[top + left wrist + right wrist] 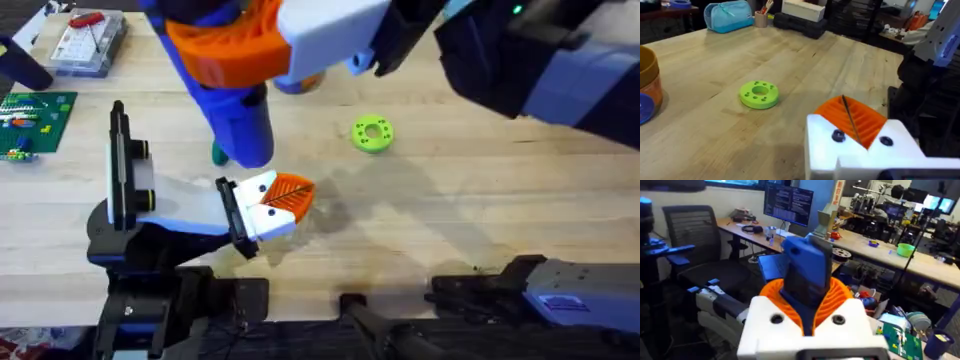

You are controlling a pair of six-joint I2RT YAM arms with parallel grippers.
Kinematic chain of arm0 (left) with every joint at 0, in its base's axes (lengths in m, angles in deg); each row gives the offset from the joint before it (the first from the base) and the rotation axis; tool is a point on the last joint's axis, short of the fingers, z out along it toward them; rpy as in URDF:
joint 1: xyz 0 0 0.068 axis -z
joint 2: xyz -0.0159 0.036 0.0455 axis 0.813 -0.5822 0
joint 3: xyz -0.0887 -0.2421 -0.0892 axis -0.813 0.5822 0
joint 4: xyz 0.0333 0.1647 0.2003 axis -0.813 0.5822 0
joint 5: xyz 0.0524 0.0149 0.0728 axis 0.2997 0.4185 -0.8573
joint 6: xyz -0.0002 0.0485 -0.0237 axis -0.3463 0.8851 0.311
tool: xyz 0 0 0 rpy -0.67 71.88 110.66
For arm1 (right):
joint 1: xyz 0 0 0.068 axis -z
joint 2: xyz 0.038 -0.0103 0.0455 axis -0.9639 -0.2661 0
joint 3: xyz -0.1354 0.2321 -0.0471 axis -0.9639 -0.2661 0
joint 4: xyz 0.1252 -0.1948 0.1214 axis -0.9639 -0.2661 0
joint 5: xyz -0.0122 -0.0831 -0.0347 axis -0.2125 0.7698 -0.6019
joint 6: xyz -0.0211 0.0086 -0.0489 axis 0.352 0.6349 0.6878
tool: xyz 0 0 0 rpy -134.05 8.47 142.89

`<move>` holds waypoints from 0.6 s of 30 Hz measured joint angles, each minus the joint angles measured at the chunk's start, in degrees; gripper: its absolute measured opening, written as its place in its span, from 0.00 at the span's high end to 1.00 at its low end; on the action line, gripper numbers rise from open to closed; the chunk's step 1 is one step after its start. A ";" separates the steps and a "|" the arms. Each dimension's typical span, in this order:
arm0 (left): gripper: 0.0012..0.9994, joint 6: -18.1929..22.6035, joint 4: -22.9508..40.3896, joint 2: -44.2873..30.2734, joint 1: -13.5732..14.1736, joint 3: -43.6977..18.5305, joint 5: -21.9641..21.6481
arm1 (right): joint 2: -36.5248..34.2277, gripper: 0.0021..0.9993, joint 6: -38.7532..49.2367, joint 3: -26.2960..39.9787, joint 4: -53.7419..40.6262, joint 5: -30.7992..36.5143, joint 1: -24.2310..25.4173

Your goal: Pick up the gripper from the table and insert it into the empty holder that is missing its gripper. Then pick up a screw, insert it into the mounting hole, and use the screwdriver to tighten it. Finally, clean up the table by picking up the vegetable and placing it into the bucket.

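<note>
- The right end effector (807, 305) is gripping the screwdriver (807, 270) by its thick blue handle between the orange pads. It is holding the tool high above the far left part of the worktop (480, 200).
- The left end effector (285, 195) is resting low over the near middle of the worktop. Its orange pads are pressed together, with nothing visible between them.
- The step in hand looks like the screwdriver work. I cannot make out the mounting hole or a screw under the tool.
- To do it well, the right arm should be bringing the shaft straight over the hole and lowering slowly. It should only be turning once the tip is seated, so the screw is not knocked aside.
- A dark green bit (216, 153) is peeking out just beside the screwdriver's lower end. It is probably the vegetable, though too little is showing to be sure.
- The bucket (650, 75) is standing on the far part of the worktop, near the lime-green disc (759, 94). Its inside is not showing, so I cannot tell what it is holding.
- The clear parts box (88, 42) is sitting at the far left corner with small parts inside. A red-handled tool (88, 18) is lying on top of it.
- A green circuit board (35, 120) is lying at the left edge.
</note>
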 joint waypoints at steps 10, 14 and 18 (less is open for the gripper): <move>0.99 0.00 0.00 0.02 0.00 0.00 0.00 | -0.02 0.95 -1.93 -5.43 4.63 2.31 0.00; 0.99 0.00 0.00 0.02 0.00 0.00 0.00 | -0.11 0.95 -2.08 -7.39 7.84 3.59 0.00; 0.99 0.00 0.00 0.02 0.00 0.00 0.00 | -0.11 0.95 -2.08 -8.97 8.07 5.01 0.00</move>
